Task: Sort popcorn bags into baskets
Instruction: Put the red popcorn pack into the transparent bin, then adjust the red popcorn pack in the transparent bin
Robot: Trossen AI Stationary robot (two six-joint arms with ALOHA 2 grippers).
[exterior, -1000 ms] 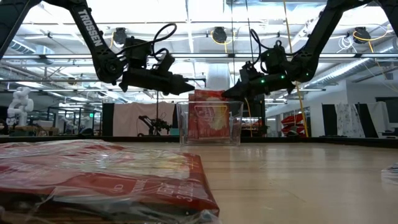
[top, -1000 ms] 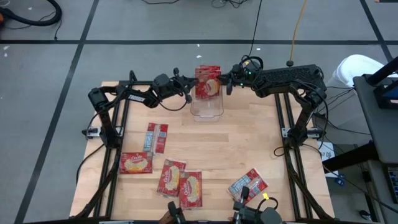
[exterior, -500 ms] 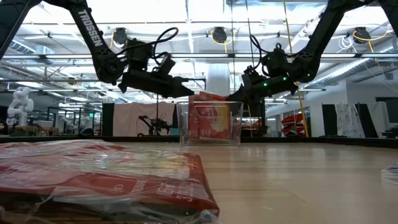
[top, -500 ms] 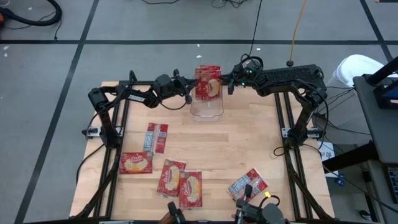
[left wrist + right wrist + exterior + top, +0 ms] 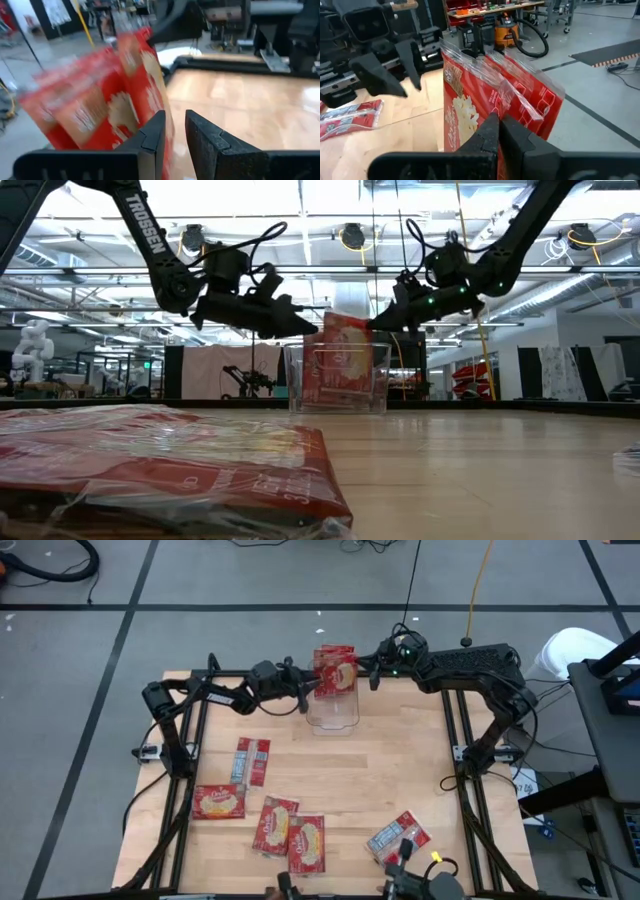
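Right hand (image 5: 368,670) lifted; five popcorn bags (image 5: 219,802) loose on table (image 5: 400,760).

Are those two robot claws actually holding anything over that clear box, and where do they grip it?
Right gripper pinches a popcorn bag by its edge. Left gripper is part open beside the bags, clamped on nothing.

"TROSSEN" on left arm (image 5: 150,242)

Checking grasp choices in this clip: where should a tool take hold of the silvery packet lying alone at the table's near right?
The silvery packet lies flat and skewed, apart from the other packets, so come straight down from above. Pinch across its narrow width near one end, or at its crimped edge if the flat face gives no purchase. The right tool is likely the closer one, though it is now shut on a bag over the clear bin.
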